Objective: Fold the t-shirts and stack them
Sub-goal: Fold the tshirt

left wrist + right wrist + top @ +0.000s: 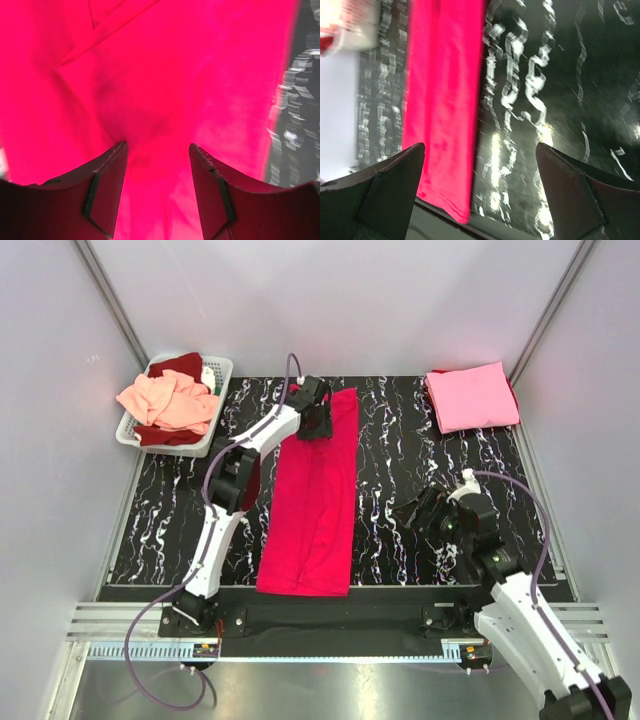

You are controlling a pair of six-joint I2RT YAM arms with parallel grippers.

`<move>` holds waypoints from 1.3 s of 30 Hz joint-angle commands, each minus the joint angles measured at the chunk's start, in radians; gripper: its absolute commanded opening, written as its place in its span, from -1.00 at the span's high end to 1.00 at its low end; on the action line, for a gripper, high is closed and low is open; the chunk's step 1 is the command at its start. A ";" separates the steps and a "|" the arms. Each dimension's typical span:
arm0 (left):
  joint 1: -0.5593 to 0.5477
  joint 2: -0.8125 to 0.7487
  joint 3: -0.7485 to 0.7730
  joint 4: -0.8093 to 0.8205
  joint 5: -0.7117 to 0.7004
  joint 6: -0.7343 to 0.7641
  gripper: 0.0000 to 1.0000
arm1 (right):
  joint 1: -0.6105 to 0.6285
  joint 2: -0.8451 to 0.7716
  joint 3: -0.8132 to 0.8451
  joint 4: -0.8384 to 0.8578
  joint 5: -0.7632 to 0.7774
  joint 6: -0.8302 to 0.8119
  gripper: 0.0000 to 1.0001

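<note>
A crimson-red t-shirt (315, 495) lies folded into a long narrow strip down the middle of the black marbled mat (400, 450). My left gripper (316, 420) hovers over the strip's far end, jaws open, with red cloth (165, 75) filling the left wrist view and nothing between the fingers. My right gripper (418, 510) is open and empty over bare mat right of the strip; the right wrist view shows the strip's near end (442, 110). A folded pink t-shirt (472, 397) lies at the mat's far right corner. A peach t-shirt (170, 400) and a dark maroon one (178, 364) are heaped in the basket.
The white slotted basket (222, 375) stands at the far left, on the mat's corner. Grey walls close in the table on three sides. A metal rail (330, 625) runs along the near edge by the arm bases.
</note>
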 commanded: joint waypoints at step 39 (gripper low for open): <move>0.176 -0.602 -0.433 -0.047 0.162 -0.120 -0.52 | 0.009 0.166 -0.002 0.142 -0.035 0.029 -0.96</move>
